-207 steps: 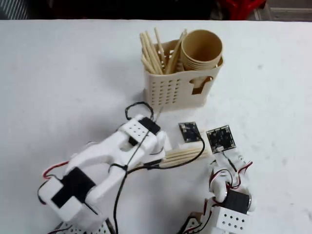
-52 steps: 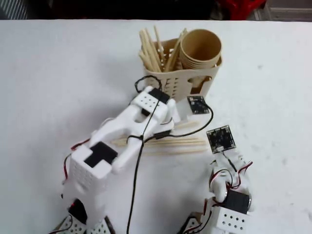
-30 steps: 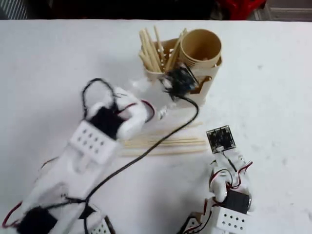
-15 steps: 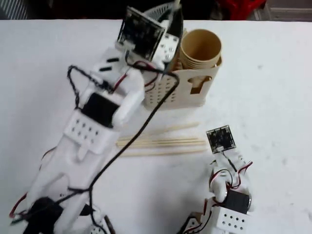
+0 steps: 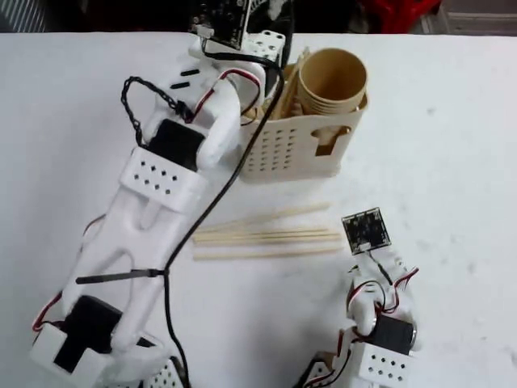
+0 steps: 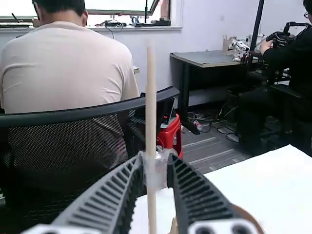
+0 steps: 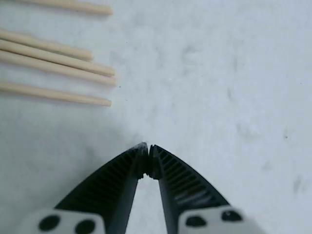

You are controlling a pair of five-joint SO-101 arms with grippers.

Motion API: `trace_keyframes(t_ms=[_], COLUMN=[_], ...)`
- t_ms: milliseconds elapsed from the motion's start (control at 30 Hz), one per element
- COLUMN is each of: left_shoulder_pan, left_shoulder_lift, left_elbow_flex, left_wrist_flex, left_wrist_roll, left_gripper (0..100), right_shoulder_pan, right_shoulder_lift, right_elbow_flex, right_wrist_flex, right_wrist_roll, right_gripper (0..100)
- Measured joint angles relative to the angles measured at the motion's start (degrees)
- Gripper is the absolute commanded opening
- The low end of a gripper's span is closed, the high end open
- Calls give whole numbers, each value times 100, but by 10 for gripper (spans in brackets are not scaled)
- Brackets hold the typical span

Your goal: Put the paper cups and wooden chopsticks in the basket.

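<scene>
left arm (image 5: pixel 161 194) lies stretched from the near left corner of the white table (image 5: pixel 73 121) up to its far edge, wrist over the back left part of the basket (image 5: pixel 299 149); left gripper (image 6: pixel 156 166) is clamped on a single chopstick (image 6: pixel 150 97) – the stick stands upright between the ribbed fingers (image 6: pixel 122 185) and rises well past their tips; basket is a cream perforated one standing upright near the far middle of the table; inside it, on its left side, a bundle of chopsticks (image 5: pixel 289 77) leans with the ends above the rim; on its right side a nested stack of paper cups (image 5: pixel 333 77) sits mouth up, also rising above the rim; in front of the basket, apart from it, five loose chopsticks (image 5: pixel 266 238) lie flat on the table, roughly side by side, the farthest one slanted away from the others; just right of their ends is the right arm (image 5: pixel 380 323), folded low at the near edge; right gripper (image 7: pixel 147 157) is pinched together with nothing in it – tips meeting, over bare table, the ends of the loose chopsticks (image 7: pixel 58 61) near but not touching it
</scene>
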Motion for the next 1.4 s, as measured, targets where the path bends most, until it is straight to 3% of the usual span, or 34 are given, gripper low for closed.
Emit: trace_keyframes(t_ms=[233,333,467,600,733,900,1067,1167,1400], left_shoulder_pan=[0,0,193,782,1503,1714,1714,1565,1152], left_shoulder_lift=[0,0,-123,-563,-703,-712,-659,-141,1934], left_elbow_flex=[0,0,-9,-9,193,1697,3297,3323,2048], left_wrist_flex=[35,404,1670,3578,5090,4598,3341,3095,3051], left_wrist_roll=[0,0,0,-114,-1266,-2831,-3516,-3666,-3701], left_gripper=[105,105,105,105,105,109,135,186,173], right_shoulder_pan=[0,0,0,0,0,0,0,0,26], right_shoulder_lift=[0,0,0,0,0,0,0,0,0], right_elbow_flex=[0,0,0,0,0,0,0,0,0], right_wrist_flex=[0,0,0,0,0,0,0,0,0], right_wrist_roll=[0,0,0,0,0,0,0,0,-9], right_gripper=[18,18,18,18,18,18,18,18,18])
